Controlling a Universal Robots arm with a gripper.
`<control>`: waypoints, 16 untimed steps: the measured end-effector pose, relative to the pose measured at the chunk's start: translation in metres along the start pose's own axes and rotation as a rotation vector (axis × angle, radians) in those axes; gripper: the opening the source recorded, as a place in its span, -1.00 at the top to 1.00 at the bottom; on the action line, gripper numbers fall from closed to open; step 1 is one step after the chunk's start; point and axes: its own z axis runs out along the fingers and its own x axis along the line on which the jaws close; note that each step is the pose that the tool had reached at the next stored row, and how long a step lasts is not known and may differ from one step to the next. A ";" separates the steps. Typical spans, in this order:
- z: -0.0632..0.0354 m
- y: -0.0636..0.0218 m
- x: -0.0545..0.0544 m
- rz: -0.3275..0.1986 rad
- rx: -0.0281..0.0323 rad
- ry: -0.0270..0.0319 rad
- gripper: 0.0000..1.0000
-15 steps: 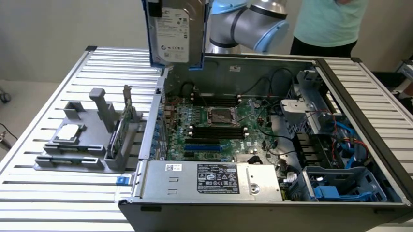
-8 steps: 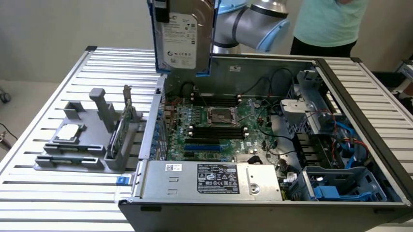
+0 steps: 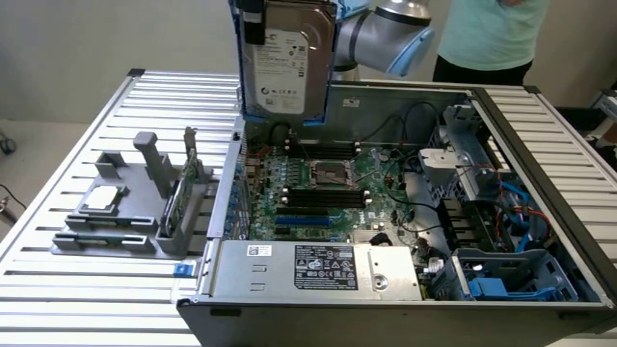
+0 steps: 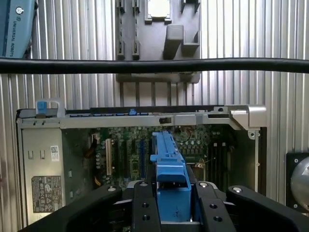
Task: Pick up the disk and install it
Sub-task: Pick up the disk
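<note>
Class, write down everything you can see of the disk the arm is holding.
The disk is a flat, rectangular, silver-grey metal drive. It has a white label printed in black and is framed by a bright blue plastic bracket. It hangs upright in the air, label towards the exterior camera, above the open computer case, near the case wall on the exterior view's left. The gripper clamps it by the bracket; nothing else touches it.

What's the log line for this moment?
gripper: shut on disk | disk: upright, held in air over open computer case | install: not yet done
</note>
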 end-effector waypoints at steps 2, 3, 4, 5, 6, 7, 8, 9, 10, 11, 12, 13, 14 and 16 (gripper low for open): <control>-0.0003 -0.0076 0.001 0.000 0.0001 -0.0001 0.35; -0.0005 -0.0114 0.001 -0.001 0.0001 0.0000 0.35; -0.0006 -0.0153 0.001 -0.001 0.0001 -0.0001 0.35; -0.0008 -0.0197 0.002 -0.001 0.0000 0.0000 0.35; -0.0009 -0.0240 0.002 -0.001 0.0002 -0.0001 0.35; -0.0011 -0.0283 0.003 -0.001 0.0001 0.0000 0.35; -0.0013 -0.0326 0.003 -0.001 0.0001 0.0000 0.35; -0.0014 -0.0368 0.004 -0.001 0.0001 0.0000 0.35; -0.0016 -0.0407 0.005 -0.001 0.0001 -0.0001 0.35; -0.0017 -0.0449 0.006 -0.001 0.0002 -0.0002 0.35; -0.0019 -0.0493 0.006 -0.001 0.0001 -0.0001 0.35; -0.0021 -0.0535 0.007 -0.001 0.0002 -0.0001 0.35; -0.0023 -0.0577 0.008 -0.001 0.0001 0.0000 0.35; -0.0026 -0.0662 0.010 -0.001 0.0001 0.0000 0.35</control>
